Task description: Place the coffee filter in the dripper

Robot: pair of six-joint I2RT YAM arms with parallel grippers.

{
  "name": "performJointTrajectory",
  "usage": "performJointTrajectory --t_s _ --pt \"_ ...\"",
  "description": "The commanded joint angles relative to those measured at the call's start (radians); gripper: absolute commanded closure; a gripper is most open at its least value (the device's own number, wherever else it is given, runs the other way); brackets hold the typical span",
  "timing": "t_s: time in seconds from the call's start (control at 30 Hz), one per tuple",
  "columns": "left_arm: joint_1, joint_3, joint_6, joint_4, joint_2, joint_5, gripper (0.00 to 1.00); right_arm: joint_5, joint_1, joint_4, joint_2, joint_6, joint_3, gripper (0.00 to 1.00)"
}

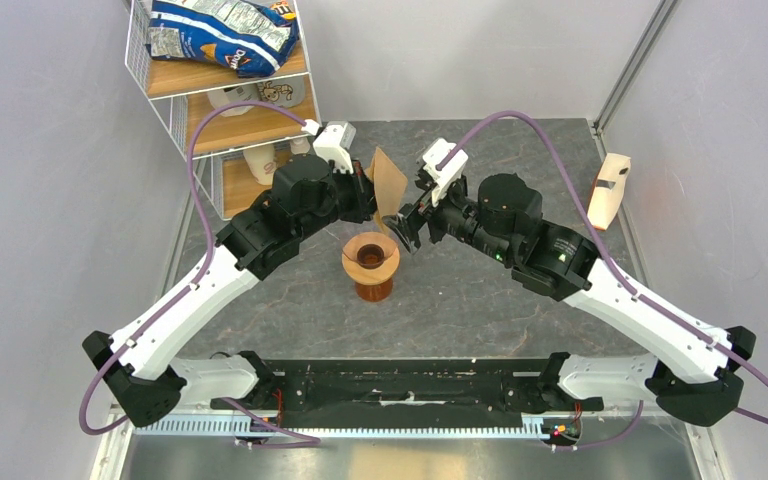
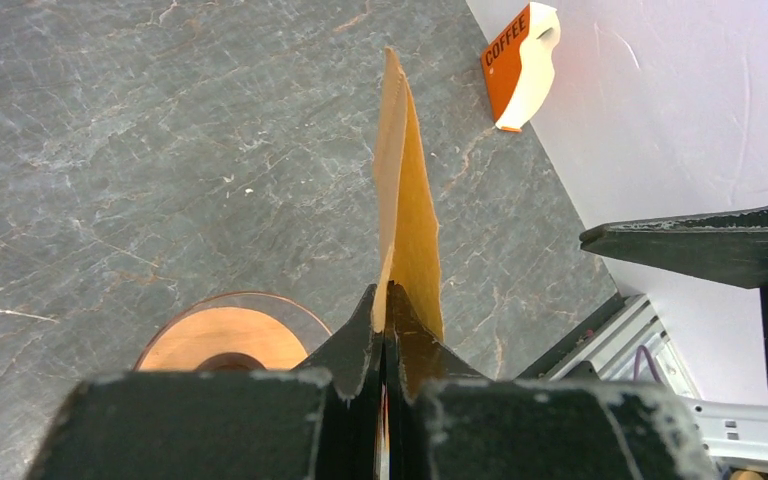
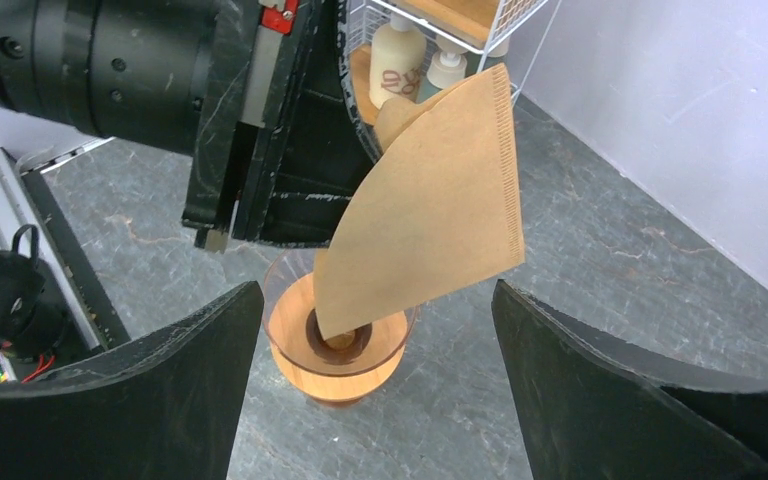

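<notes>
Above the dripper, the left gripper clamps the coffee filter so its tip points sideways; the right gripper, jaws apart, can probably guide the paper

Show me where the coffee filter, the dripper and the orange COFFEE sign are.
coffee filter (image 3: 430, 220), right wrist view, middle of the paper.
dripper (image 2: 222, 340), left wrist view, top of the wooden ring.
COFFEE sign (image 2: 506, 48), left wrist view, orange face.
</notes>
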Motion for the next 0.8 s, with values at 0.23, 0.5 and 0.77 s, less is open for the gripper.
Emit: performJointTrajectory --t_s 0.23,0.5,0.77 --pt "0.007 0.053 -0.136 0.047 0.012 0.027 0.98 0.117 0.027 0.153 0.017 -0.097 -0.04 0.13" --pt "0.009 0.059 -0.165 0.055 0.023 0.028 0.98 0.14 0.035 0.183 0.021 -0.156 -0.084 0.14" --pt "0.01 0.061 -0.178 0.056 0.028 0.03 0.98 0.236 0.035 0.233 0.03 -0.202 -0.106 0.23"
